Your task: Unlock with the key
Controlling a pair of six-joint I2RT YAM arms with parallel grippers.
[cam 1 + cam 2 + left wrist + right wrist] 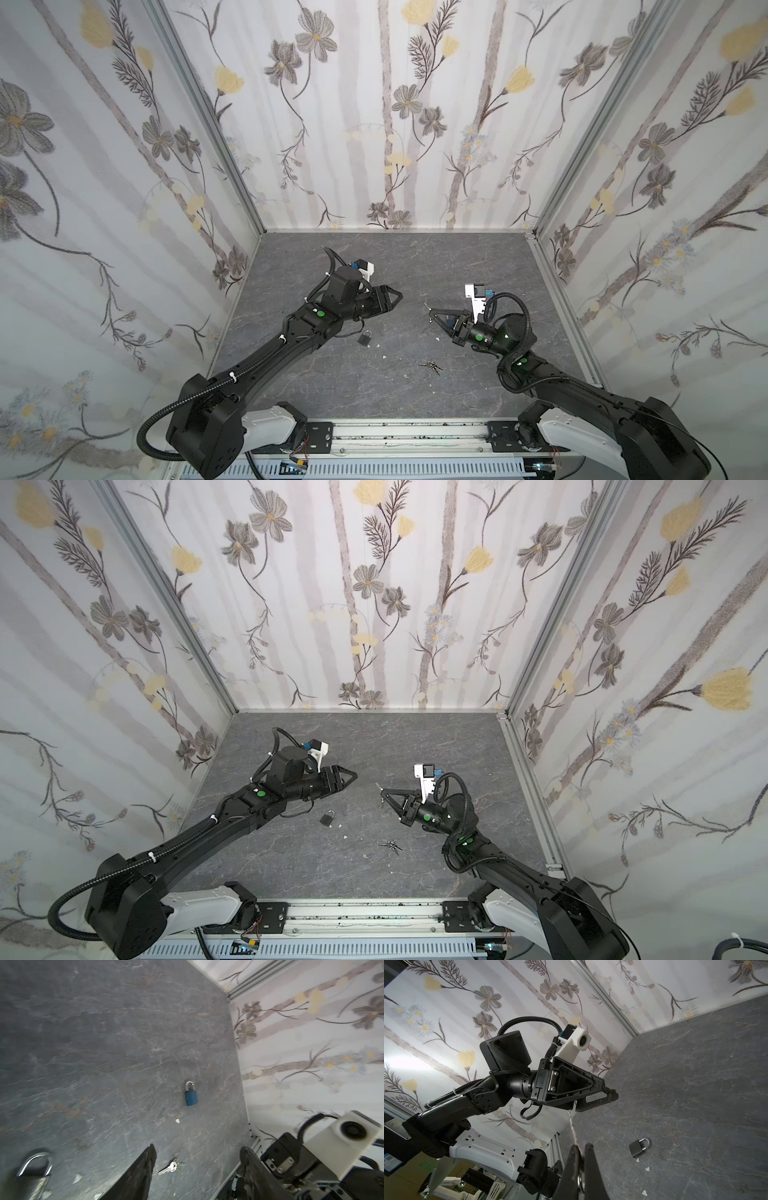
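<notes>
A dark grey padlock (365,337) (327,818) lies flat on the slate table, shackle closed, also in the right wrist view (638,1147) and blurred in the left wrist view (35,1172). My left gripper (398,296) (198,1148) hovers above and behind it, open and empty. My right gripper (430,311) (581,1145) is shut on a small silver key (425,306) (573,1128), whose blade sticks out past the fingertips toward the left gripper. A blue padlock (191,1095) lies on the table farther right, hidden under the right arm in the top right view and partly so in the top left view.
A bunch of spare keys (430,365) (168,1167) lies on the table toward the front. Small white chips (384,356) are scattered near the dark padlock. Flowered walls close in three sides, and a metal rail (415,436) runs along the front.
</notes>
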